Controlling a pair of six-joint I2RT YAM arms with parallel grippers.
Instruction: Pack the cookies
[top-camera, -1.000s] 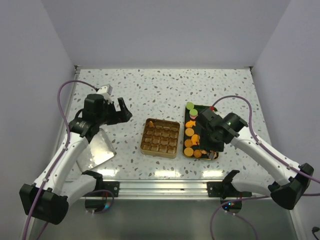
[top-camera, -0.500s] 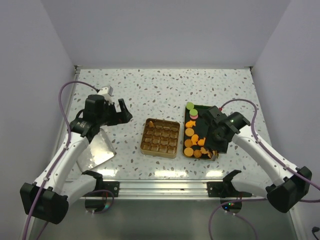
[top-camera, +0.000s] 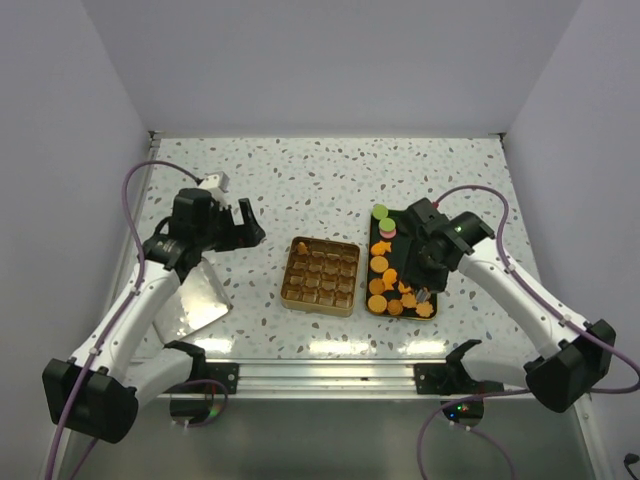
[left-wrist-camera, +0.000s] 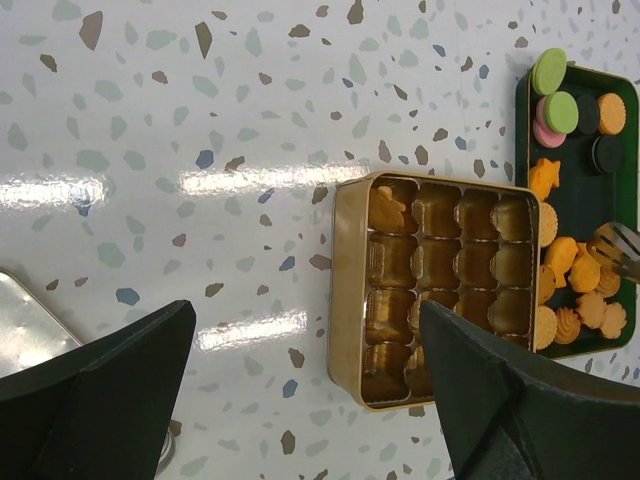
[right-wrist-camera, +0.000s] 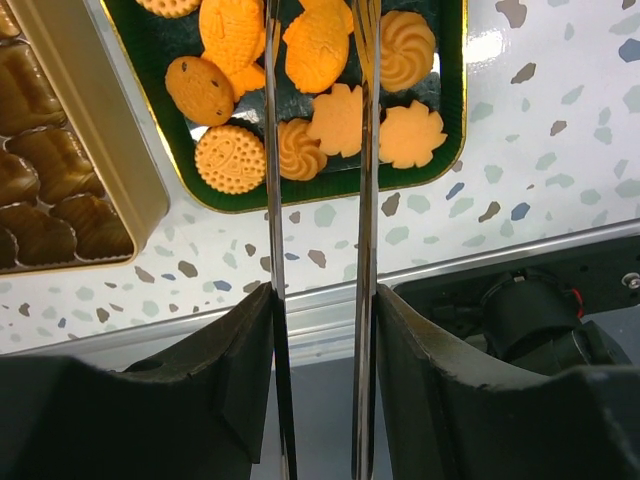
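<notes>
The cookies (top-camera: 392, 290) are orange-tan biscuits lying in a dark green tray (top-camera: 412, 222) right of centre, also in the left wrist view (left-wrist-camera: 572, 262) and the right wrist view (right-wrist-camera: 232, 158). A gold compartmented tin (top-camera: 285, 292) sits mid-table with one cookie (left-wrist-camera: 388, 208) in a corner cell. My right gripper (top-camera: 421, 291) hangs over the tray's near end, open, its long metal blades on either side of a fish-shaped cookie (right-wrist-camera: 318, 45). My left gripper (top-camera: 246, 222) is open and empty above the table left of the tin (left-wrist-camera: 346, 285).
A silver lid (top-camera: 196, 298) lies near the left edge, under the left arm. Green and pink macarons (top-camera: 383, 221) and dark sandwich biscuits (left-wrist-camera: 604, 154) fill the tray's far end. A metal rail (top-camera: 330, 375) runs along the near table edge.
My right gripper swung out to the right over the tray, then came back left above its near end. The left arm has hardly moved.
</notes>
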